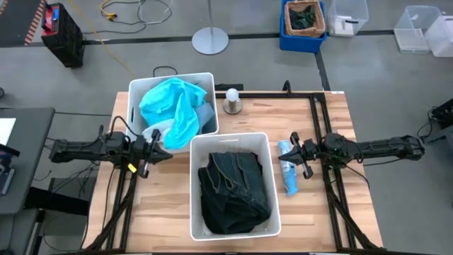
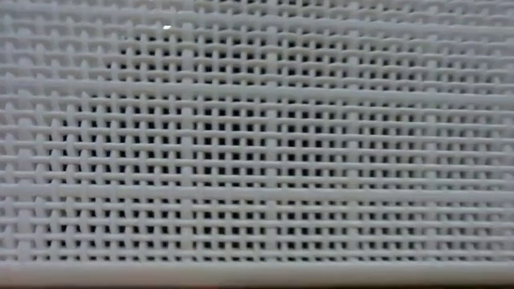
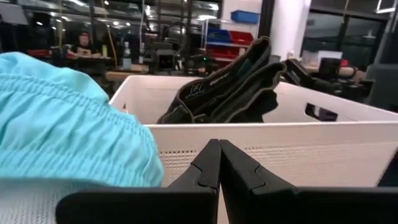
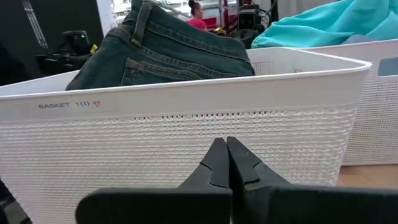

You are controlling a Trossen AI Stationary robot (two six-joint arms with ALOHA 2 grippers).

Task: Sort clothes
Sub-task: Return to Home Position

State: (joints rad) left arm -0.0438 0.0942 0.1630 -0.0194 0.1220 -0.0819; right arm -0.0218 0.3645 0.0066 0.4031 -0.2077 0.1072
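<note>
Dark denim and black garments (image 1: 233, 190) lie piled in the near white bin (image 1: 233, 142); they also show in the right wrist view (image 4: 168, 53) and the left wrist view (image 3: 230, 87). A bright teal garment (image 1: 172, 106) with a pale part fills the far-left white bin (image 1: 170, 79) and hangs over its rim; it shows in the left wrist view (image 3: 62, 124). My left gripper (image 1: 160, 146) is shut and empty at the left of the near bin. My right gripper (image 1: 292, 153) is shut and empty at its right, beside a small light-blue bottle (image 1: 287, 170).
A small round-based object with a white ball top (image 1: 232, 101) stands at the table's far edge. The light-blue bottle lies on the wood right of the near bin. The low view is filled by the near bin's white mesh wall (image 2: 257, 144). People show in the room beyond.
</note>
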